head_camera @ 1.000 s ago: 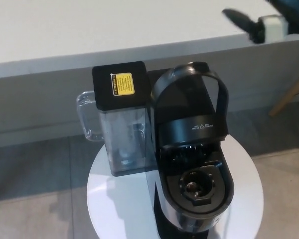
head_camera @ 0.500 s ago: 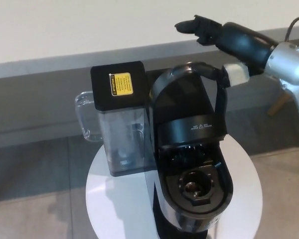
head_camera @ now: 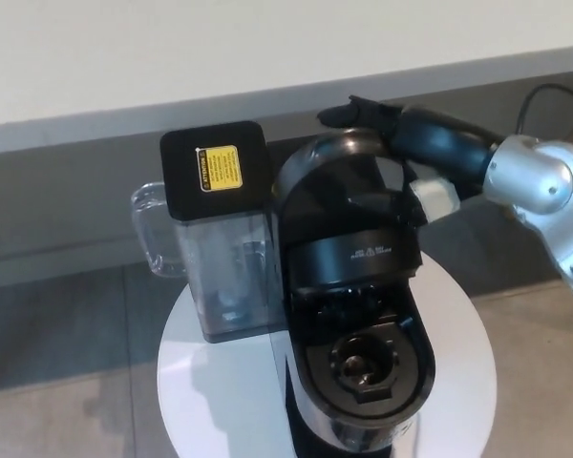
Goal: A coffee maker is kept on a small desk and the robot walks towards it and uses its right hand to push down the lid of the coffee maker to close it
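Sitting nearest the camera, the coffee maker point(head_camera: 358, 367) stands on the small round white desk point(head_camera: 220, 401), its open pod chamber facing up at the front. Above the chamber the lid point(head_camera: 349, 215) is raised, a black arched hood tilted back, with small white print on its lower band. Just beside the machine on the robot's left, the clear water tank point(head_camera: 224, 277) stands upright with a black cap point(head_camera: 215, 172) that carries a yellow warning label point(head_camera: 218, 168); a clear handle sticks out from its far side. Behind the lid, the right hand point(head_camera: 387, 124) reaches in from the picture's right on a black forearm and silver wrist joint, its fingers point(head_camera: 339, 114) stretched forward and close together, lying at the lid's top edge and clamped on nothing. Farther back runs a grey wall base under a pale wall.
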{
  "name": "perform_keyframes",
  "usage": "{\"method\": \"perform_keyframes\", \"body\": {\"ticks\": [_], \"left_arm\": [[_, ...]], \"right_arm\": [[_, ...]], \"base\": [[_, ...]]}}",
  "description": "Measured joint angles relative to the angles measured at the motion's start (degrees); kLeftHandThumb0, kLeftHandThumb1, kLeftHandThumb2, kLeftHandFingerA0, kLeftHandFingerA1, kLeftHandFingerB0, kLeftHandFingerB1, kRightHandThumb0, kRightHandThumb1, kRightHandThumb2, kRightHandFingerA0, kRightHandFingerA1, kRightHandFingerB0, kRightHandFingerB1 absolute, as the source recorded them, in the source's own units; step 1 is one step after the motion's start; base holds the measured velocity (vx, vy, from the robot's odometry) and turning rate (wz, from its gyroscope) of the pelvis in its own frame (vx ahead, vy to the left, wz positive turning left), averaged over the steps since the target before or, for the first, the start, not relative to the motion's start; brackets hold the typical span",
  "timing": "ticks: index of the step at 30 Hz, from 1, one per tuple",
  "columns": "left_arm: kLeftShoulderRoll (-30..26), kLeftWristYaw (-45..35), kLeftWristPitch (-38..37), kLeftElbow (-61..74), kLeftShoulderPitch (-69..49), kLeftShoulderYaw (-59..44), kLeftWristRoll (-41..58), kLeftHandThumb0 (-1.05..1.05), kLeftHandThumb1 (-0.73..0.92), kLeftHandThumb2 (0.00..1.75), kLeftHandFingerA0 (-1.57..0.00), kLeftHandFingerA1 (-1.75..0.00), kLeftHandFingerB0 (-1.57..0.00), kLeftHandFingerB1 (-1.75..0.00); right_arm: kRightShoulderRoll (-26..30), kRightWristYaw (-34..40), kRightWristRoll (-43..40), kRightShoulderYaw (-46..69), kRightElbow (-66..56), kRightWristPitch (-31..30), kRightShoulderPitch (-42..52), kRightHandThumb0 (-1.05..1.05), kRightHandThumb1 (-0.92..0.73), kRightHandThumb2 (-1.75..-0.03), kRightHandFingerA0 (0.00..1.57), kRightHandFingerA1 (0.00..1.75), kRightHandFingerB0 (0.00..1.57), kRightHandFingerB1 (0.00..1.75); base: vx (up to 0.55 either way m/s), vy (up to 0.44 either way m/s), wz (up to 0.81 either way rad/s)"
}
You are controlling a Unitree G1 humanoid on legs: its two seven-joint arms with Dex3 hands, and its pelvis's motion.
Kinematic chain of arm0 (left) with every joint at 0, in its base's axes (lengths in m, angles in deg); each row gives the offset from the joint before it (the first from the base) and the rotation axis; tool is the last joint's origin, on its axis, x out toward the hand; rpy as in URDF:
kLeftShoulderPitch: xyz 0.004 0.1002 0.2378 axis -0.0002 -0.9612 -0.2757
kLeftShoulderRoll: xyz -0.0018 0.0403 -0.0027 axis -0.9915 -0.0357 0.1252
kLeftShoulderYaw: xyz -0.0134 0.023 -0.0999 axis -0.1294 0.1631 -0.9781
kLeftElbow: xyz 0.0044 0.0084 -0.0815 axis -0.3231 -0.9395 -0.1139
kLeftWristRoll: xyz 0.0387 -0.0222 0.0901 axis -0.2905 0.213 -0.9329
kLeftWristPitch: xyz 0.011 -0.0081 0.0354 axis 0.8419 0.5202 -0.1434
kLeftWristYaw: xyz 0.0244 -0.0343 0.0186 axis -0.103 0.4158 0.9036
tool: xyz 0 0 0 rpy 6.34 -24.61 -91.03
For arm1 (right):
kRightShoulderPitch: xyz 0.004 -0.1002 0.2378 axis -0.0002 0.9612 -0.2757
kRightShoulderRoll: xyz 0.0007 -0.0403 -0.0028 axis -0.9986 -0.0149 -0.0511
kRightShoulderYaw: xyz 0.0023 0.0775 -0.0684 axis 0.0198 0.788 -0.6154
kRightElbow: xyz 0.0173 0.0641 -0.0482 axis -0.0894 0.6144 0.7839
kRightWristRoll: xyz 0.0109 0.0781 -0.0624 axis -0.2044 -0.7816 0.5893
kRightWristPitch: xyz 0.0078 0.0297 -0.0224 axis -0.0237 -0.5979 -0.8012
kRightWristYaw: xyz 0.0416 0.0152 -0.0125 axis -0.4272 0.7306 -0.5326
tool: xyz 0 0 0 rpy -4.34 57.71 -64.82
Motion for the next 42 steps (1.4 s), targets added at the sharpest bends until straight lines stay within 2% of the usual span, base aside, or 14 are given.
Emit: {"method": "perform_keyframes", "body": {"ticks": [14,15,16,18,23,24,25,26,31,32,33,36,37,42], "left_arm": [[-0.02,0.4,0.03,-0.84,-1.24,-0.74,0.51,-0.87,0.59,1.0,-0.07,-0.62,-0.07,-0.5],[-0.03,0.42,0.03,-0.93,-1.19,-0.68,0.5,-0.88,0.59,1.01,-0.1,-0.65,-0.05,-0.51],[-0.03,0.43,0.03,-0.99,-1.25,-0.62,0.49,-0.91,0.61,1.02,-0.06,-0.64,-0.06,-0.47],[-0.02,0.49,0.04,-1.06,-1.5,-0.53,0.5,-0.89,0.6,1.01,-0.06,-0.63,-0.07,-0.5],[0.03,0.55,0.04,-1.13,-1.19,-0.5,0.6,-0.86,0.57,1.02,-0.03,-0.61,-0.03,-0.46],[0.03,0.55,0.04,-1.2,-1.23,-0.48,0.61,-0.87,0.58,1.02,-0.05,-0.62,-0.06,-0.48],[0.04,0.54,0.03,-1.2,-1.22,-0.46,0.61,-0.86,0.58,1.02,-0.04,-0.62,-0.06,-0.48],[0.06,0.52,0.04,-1.19,-1.23,-0.45,0.62,-0.88,0.59,1.02,-0.05,-0.63,-0.06,-0.48],[0.08,0.33,0.04,-1.14,-1.06,-0.64,0.78,-0.85,0.58,1.03,-0.03,-0.6,-0.03,-0.47],[0.08,0.32,0.04,-1.15,-1.03,-0.61,0.78,-0.84,0.58,1.04,-0.03,-0.61,-0.03,-0.47],[0.11,0.34,0.04,-1.19,-1.06,-0.58,0.78,-0.88,0.59,1.02,-0.07,-0.64,-0.06,-0.49],[0.43,0.31,0.04,-1.09,-1.01,-0.59,0.82,-0.84,0.59,1.02,-0.01,-0.61,-0.08,-0.48],[0.54,0.26,0.04,-1.03,-1.0,-0.61,0.84,-0.84,0.6,1.03,0.0,-0.61,-0.08,-0.48],[0.76,0.21,0.04,-0.8,-1.3,-0.33,0.82,-0.84,0.78,0.65,-0.02,-0.67,0.0,-0.46]], "right_arm": [[9.89,-4.26,0.11,1.73,-24.85,0.15,12.9,-1.0,-0.92,-0.73,0.44,0.68,0.19,0.44],[10.23,-4.72,0.08,1.91,-26.53,0.19,13.55,-0.95,-0.81,-1.21,0.43,0.68,0.15,0.5],[10.77,-5.12,0.09,2.07,-28.01,0.19,14.32,-0.99,-0.92,-0.74,0.44,0.63,0.18,0.42],[11.55,-6.03,0.03,2.46,-31.32,0.16,15.42,-0.94,-0.8,-1.19,0.43,0.66,0.15,0.5],[13.06,-7.81,-0.46,5.19,-39.77,1.1,16.74,-0.92,-0.78,-1.18,0.48,0.67,0.22,0.52],[13.32,-7.96,-0.49,5.63,-40.32,1.51,17.14,-0.92,-0.92,-0.73,0.51,0.63,0.27,0.42],[13.53,-8.02,-0.53,6.35,-40.84,1.9,17.79,-0.94,-0.79,-1.19,0.47,0.68,0.22,0.52],[13.78,-8.02,-0.59,7.08,-41.37,2.19,18.58,-0.92,-0.92,-0.75,0.46,0.64,0.22,0.43],[13.65,-7.47,-0.88,9.2,-42.23,3.61,22.41,-0.89,-0.79,-1.19,0.5,0.72,0.22,0.53],[13.2,-6.61,-0.7,9.44,-41.95,4.18,24.37,-0.91,-0.92,-0.77,0.49,0.7,0.22,0.45],[12.6,-5.5,-0.39,9.57,-41.63,4.87,26.29,-0.9,-0.79,-1.18,0.52,0.73,0.24,0.53],[10.23,-1.58,0.18,9.93,-40.21,7.81,30.74,-0.9,-0.92,-0.74,0.52,0.69,0.27,0.44],[9.52,-0.3,0.35,10.01,-39.7,8.74,32.06,-0.9,-0.79,-1.19,0.52,0.71,0.24,0.52],[6.2,6.65,1.22,10.23,-35.29,14.57,37.35,-0.9,-0.75,-0.94,0.54,0.72,0.28,0.5]], "base": [[0.0,0.0,0.0],[0.0,0.0,0.0],[0.0,0.0,0.0],[0.0,0.0,0.0],[0.0,0.0,0.0],[0.0,0.0,0.0],[0.0,0.0,0.0],[0.0,0.0,0.0],[0.0,0.0,0.0],[0.0,0.0,0.0],[0.0,0.0,0.0],[0.0,0.0,0.0],[0.0,0.0,0.0],[0.0,0.0,0.0]]}}
